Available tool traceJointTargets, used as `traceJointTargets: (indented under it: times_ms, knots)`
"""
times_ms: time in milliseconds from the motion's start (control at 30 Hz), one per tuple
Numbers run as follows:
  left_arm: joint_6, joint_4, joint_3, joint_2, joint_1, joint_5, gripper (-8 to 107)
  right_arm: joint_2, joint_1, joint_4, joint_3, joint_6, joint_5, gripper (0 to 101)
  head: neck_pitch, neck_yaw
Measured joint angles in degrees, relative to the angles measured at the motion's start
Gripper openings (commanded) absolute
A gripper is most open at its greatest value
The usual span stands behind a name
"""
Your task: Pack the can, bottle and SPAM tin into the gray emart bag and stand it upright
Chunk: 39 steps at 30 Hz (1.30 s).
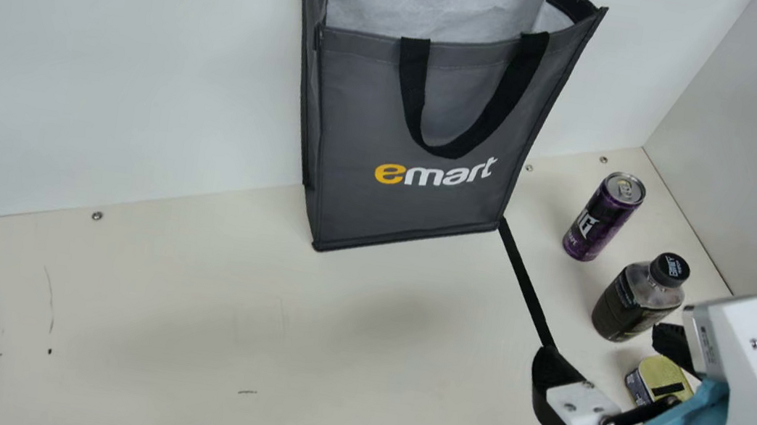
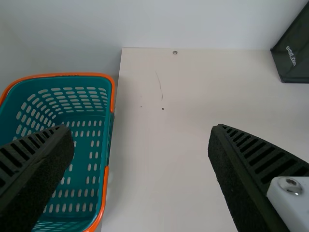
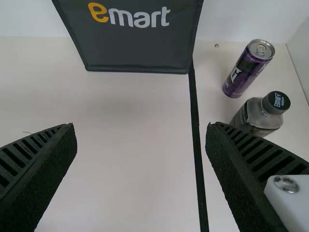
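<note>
L gripper (image 2: 141,130) wide open, emart bag (image 1: 415,214) upright at the back, then can (image 1: 600,223), bottle (image 1: 629,308) & SPAM tin (image 1: 657,370) outside it, w/ R gripper (image 3: 141,128) spread wide nearby. Imo I'm at pick no. 1, so next I'd line R up on one item, prob the can.

Matt cloth beside glossy metal

I see a boxy gray bag (image 1: 343,200) of matt cloth with woven black handles (image 1: 413,74), a slim purple can (image 1: 600,223) of glossy metal, a squat, dark-filled bottle (image 1: 640,294) of smooth, clear plastic, and a teal, orange-rimmed basket (image 2: 112,94) of smooth plastic. My right gripper's (image 1: 601,343) black fingers look matt and rough.
</note>
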Motion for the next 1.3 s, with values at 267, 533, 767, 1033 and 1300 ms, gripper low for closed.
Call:
traceJointTargets:
  times_ms: [267,533,767,1033,1300]
  knots:
    - [0.00,0.00,0.00,0.00,0.00,0.00,90,2.13,0.82,-1.70,-2.20,-1.46,-0.32,95,0.00,0.00]
    - [0.00,0.00,0.00,0.00,0.00,0.00,90,4.98,2.73,-4.04,-5.97,-2.87,0.24,95,0.00,0.00]
    - [0.00,0.00,0.00,0.00,0.00,0.00,90,7.97,4.36,-6.48,-9.53,-4.97,0.78,95,0.00,0.00]
    - [0.00,0.00,0.00,0.00,0.00,0.00,90,11.55,5.29,-7.99,-13.33,-8.82,0.85,95,0.00,0.09]
    - [0.00,0.00,0.00,0.00,0.00,0.00,90,15.06,5.12,-8.90,-17.67,-13.29,0.88,95,0.00,0.00]
